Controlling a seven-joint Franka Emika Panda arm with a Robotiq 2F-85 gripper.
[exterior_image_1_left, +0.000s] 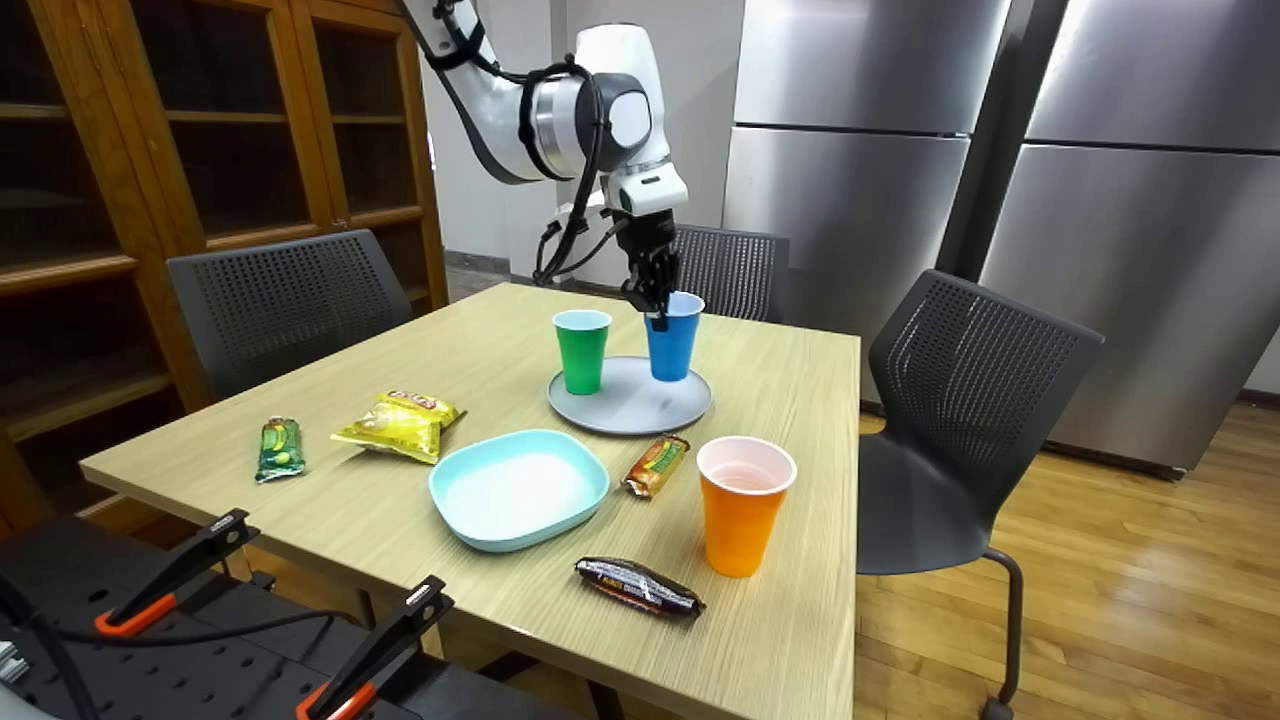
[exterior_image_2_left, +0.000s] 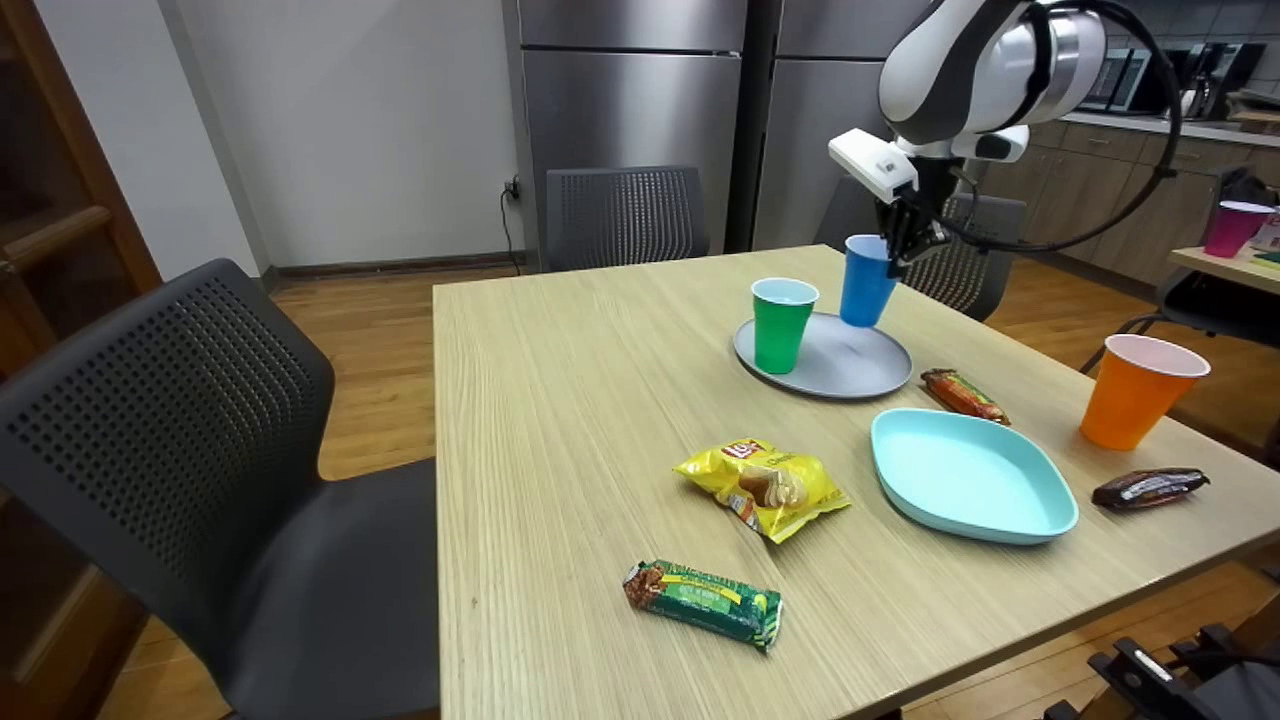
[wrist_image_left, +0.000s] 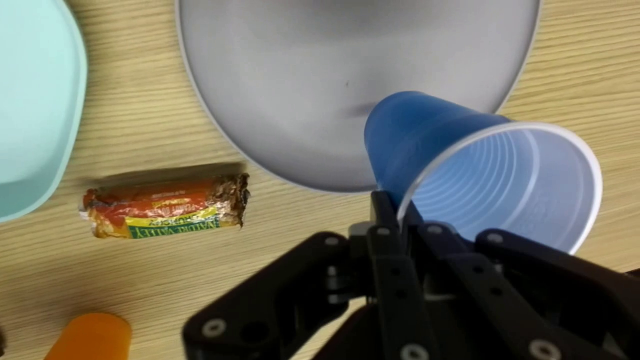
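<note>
Black gripper (wrist_image_left: 398, 210) pinches blue plastic cup (wrist_image_left: 477, 172) over edge of round grey plate (wrist_image_left: 280, 100); contact unclear. Probably placing; next: seat, release.

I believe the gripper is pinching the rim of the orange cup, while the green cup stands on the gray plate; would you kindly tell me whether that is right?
The cup's color is wrong: the wrist view shows the gripper pinching the rim of the blue cup. The green cup does stand on the gray plate, as you say.
</note>
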